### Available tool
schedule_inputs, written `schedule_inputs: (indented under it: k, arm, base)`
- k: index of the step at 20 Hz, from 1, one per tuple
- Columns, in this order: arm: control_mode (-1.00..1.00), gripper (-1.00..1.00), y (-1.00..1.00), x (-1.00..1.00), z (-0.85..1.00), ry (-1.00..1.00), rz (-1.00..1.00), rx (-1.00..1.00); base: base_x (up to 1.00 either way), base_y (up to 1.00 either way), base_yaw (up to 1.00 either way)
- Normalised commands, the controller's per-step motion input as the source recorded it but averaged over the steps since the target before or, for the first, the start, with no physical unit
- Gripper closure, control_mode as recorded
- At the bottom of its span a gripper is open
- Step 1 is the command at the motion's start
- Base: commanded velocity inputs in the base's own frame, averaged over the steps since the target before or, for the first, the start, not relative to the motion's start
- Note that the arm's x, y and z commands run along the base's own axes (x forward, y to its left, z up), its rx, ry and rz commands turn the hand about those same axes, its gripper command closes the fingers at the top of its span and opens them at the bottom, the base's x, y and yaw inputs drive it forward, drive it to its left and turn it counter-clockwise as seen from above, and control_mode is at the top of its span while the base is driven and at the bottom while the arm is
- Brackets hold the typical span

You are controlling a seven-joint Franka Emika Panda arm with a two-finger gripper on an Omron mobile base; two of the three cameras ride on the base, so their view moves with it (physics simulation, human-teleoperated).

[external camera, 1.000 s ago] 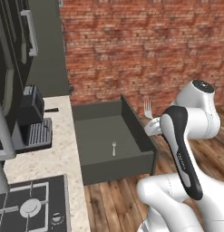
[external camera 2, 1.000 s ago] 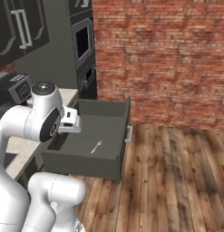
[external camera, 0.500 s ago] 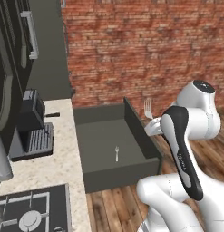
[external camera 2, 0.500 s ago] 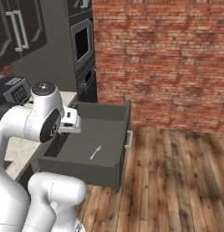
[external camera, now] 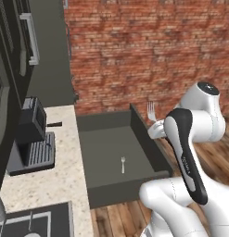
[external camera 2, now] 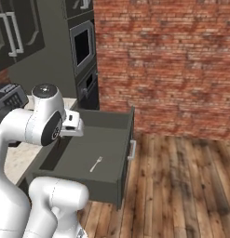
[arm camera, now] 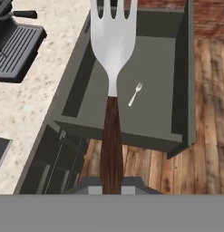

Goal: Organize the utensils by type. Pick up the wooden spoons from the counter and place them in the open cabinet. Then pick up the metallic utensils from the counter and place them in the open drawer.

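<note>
Drawer (arm camera: 131,68) open, small fork (arm camera: 134,94) inside; gripper (arm camera: 112,183) clamps brown-handled fork (arm camera: 112,50); coffee machine (external camera: 33,134) on counter (external camera: 46,178).

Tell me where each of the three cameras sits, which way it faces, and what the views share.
Left base view: behind the arm's left, looking forward-down over the counter and open drawer; the white arm rises lower right.
Right base view: behind its right, facing the drawer and wall oven; the arm rises lower left.
Hand view: on the hand, looking along the gripper, shut on a brown-handled fork.
Shared: the drawer with the small silver fork in it.
</note>
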Motion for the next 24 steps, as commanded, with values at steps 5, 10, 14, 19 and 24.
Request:
schedule_inputs:
  k: [5, 10, 14, 19, 24]
  arm:
    - [1.00, 1.00, 0.00, 0.00, 0.00, 0.00, 0.00, 0.00]
    - [1.00, 1.00, 0.00, 0.00, 0.00, 0.00, 0.00, 0.00]
    - [1.00, 1.00, 0.00, 0.00, 0.00, 0.00, 0.00, 0.00]
    - [1.00, 1.00, 0.00, 0.00, 0.00, 0.00, 0.00, 0.00]
    - [-1.00, 1.00, 0.07, 0.28, -0.32, 0.12, 0.00, 0.00]
  base:
    - [0.23, 0.18, 0.00]
    - [0.22, 0.16, 0.00]
    - [0.20, 0.13, 0.00]
    - [0.23, 0.09, 0.00]
    - [0.00, 0.00, 0.00]
